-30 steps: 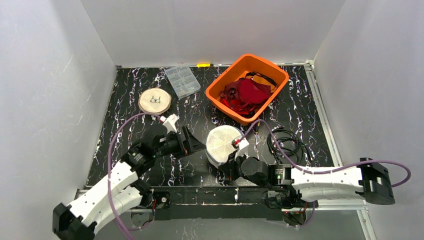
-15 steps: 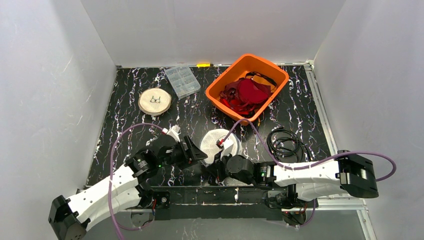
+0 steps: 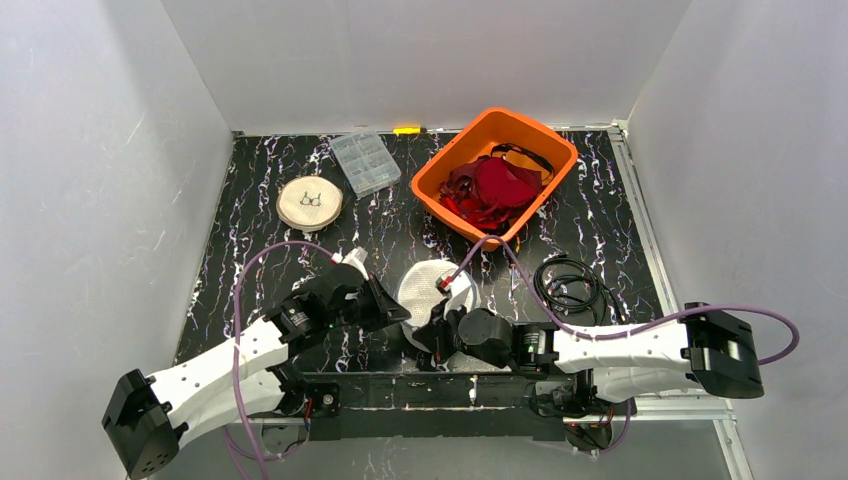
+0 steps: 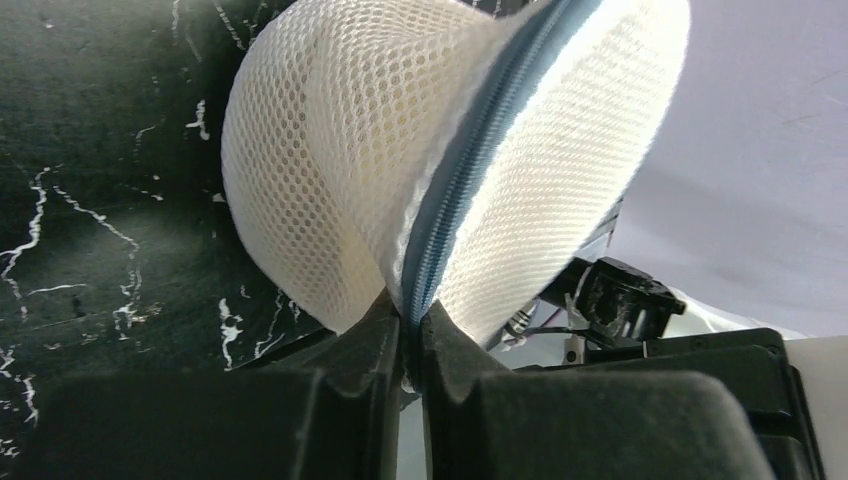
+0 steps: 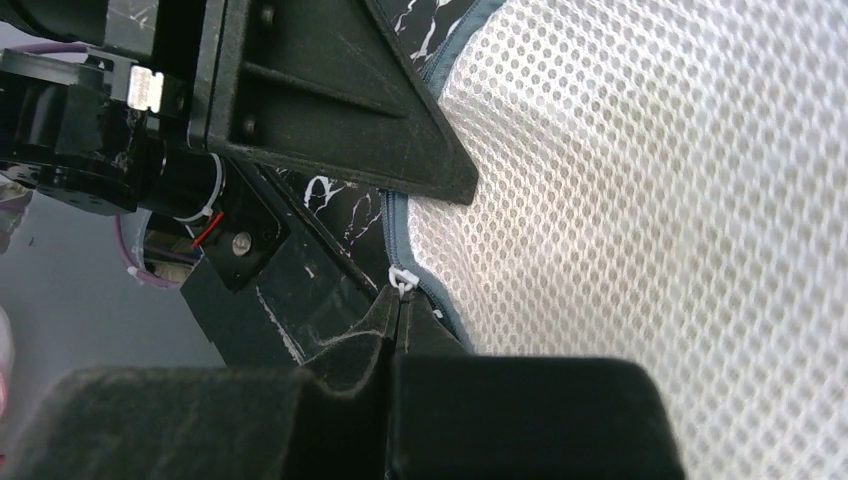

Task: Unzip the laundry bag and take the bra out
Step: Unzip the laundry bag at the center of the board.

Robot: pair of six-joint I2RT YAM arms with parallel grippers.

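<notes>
marbled table (image 3: 250, 200) | white walls (image 3: 420, 60) | left fingers (image 4: 375, 335) clamp laundry bag (image 4: 330, 150) | right fingers (image 5: 375, 335) clamp zipper (image 5: 402, 279)

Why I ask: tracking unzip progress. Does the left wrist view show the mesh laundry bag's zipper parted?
No, the blue-grey zipper runs shut across the white mesh laundry bag, with the left gripper pinching its near end.

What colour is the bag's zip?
Grey-blue; the zip shows best in the left wrist view.
</notes>
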